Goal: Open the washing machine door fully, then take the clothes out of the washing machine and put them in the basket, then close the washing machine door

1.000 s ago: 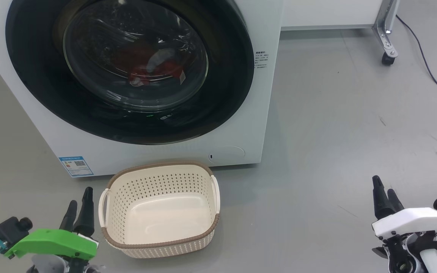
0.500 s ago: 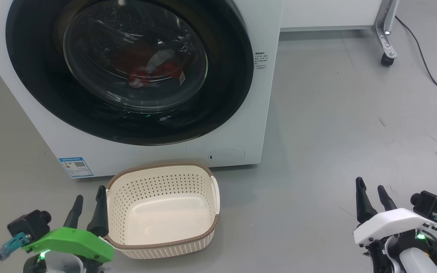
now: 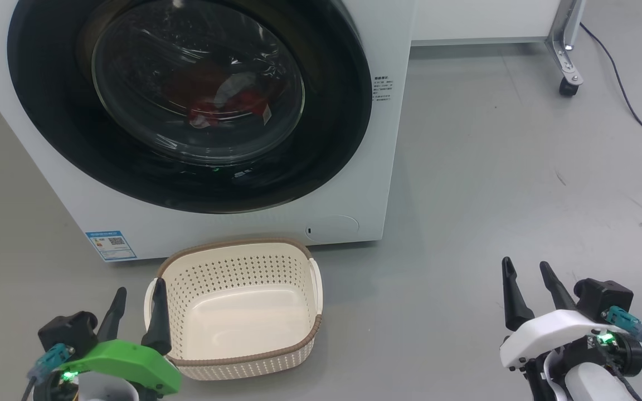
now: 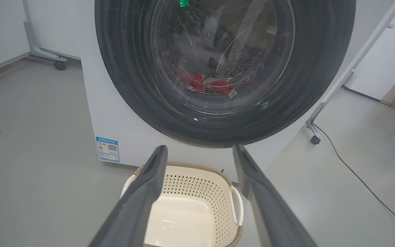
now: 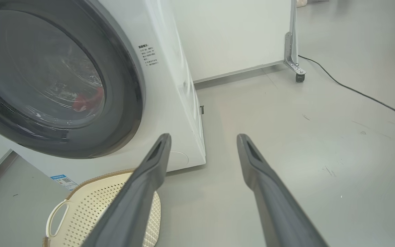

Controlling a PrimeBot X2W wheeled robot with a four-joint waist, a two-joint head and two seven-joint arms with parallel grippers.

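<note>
The washing machine (image 3: 393, 139) stands just behind the basket (image 3: 232, 245), and the washing machine door (image 3: 326, 156) is closed. The clothes (image 3: 226, 100) lie behind the glass, up beyond the basket. The left gripper (image 3: 140, 287) is spread and empty just beside the basket's left handle. The right gripper (image 3: 525, 264), also spread and empty, is well to the basket's right.

Beside my left claw (image 3: 140, 285) the basket (image 3: 237, 273) looks like matt cream plastic, pierced, with a brown woven-look rim. Beyond that claw the washing machine door (image 3: 190, 94) shows glossy black round clear glass, with the clothes (image 3: 209, 103), red cloth, behind. The washing machine (image 3: 388, 139) has a smooth white casing. The floor (image 3: 494, 184) ahead of my right claw (image 3: 525, 262) is matt grey.
</note>
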